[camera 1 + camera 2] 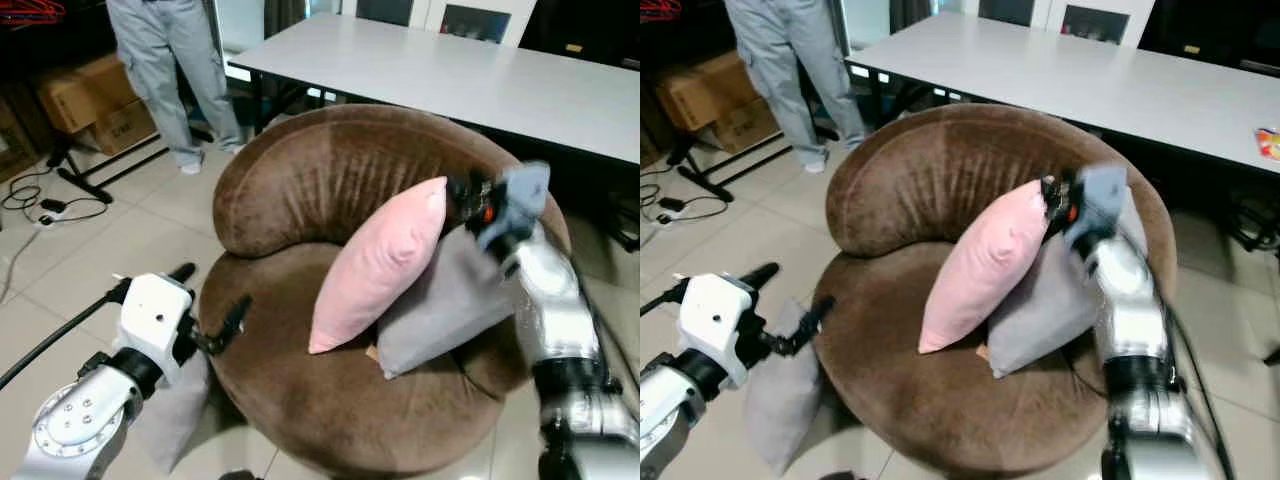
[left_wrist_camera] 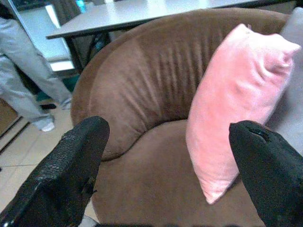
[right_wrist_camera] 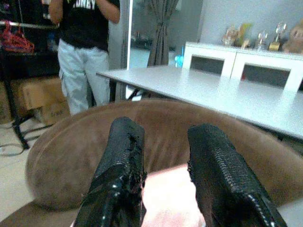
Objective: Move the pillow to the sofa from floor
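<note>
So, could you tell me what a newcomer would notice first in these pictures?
Probably the pink pillow leaning upright on the round brown sofa, against a grey pillow, with the right end effector at its top corner. Another grey pillow lies on the floor beside the sofa, near the open left end effector.

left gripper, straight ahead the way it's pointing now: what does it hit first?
Probably the brown sofa. The left gripper, fingers wide open, looks onto the seat and backrest, with the pink pillow just off to one side. Depth is unclear, so the pillow's edge could come first.
</note>
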{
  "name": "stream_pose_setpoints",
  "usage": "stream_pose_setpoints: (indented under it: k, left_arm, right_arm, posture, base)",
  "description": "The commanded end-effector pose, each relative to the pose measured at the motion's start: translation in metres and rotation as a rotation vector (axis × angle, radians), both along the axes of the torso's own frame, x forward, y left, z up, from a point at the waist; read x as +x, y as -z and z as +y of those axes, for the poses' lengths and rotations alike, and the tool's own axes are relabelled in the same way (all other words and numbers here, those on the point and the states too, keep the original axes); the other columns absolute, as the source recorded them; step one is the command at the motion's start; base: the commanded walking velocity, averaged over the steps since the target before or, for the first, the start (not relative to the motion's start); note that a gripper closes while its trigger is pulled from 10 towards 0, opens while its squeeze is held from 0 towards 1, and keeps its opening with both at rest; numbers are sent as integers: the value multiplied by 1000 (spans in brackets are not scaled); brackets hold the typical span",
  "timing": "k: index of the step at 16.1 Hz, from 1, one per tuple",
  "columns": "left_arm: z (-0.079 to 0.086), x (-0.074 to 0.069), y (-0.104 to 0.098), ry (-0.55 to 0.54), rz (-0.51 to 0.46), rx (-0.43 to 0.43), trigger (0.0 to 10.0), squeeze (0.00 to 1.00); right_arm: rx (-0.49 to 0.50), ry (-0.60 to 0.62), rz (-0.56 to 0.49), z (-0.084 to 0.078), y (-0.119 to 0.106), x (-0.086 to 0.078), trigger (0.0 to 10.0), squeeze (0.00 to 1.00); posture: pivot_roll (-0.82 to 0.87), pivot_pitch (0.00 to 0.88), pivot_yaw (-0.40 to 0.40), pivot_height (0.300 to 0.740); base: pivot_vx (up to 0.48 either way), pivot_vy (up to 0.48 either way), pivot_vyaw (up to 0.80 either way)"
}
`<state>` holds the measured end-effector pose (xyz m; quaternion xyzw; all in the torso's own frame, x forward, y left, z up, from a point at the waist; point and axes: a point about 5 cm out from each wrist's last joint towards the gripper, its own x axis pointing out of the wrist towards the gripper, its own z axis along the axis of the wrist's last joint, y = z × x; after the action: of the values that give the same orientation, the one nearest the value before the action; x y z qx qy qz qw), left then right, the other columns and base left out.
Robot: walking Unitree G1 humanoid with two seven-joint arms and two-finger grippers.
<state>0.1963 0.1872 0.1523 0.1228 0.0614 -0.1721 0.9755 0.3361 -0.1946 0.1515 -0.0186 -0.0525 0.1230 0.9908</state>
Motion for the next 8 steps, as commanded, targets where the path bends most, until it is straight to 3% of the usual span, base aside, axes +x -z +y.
stream_pose_setpoints:
  k: [1, 4, 5, 8]
  left_arm:
    - [2, 1, 0, -48, -17, 10, 10000, 0]
    - [1, 3, 2, -138, -37, -23, 10000, 0]
    - [0, 5, 3, -178, -47, -48, 10000, 0]
    - [0, 8, 4, -218, -62, -58, 10000, 0]
  right_arm:
    - [30, 4, -16, 4, -10, -6, 10000, 0]
    - [75, -23, 42, 20, 2, -35, 10000, 0]
    - [84, -49, 84, 34, 11, -53, 10000, 0]
    - [60, -117, 166, 54, 22, -73, 10000, 0]
  posture:
    - [-19, 0, -14, 740]
    - [-26, 0, -19, 740]
    - [-29, 0, -23, 740]
    - [-24, 0, -33, 740]
  base:
    - [0, 0, 0]
    - [0, 0, 0]
    - [0, 270, 0]
    - [0, 286, 0]
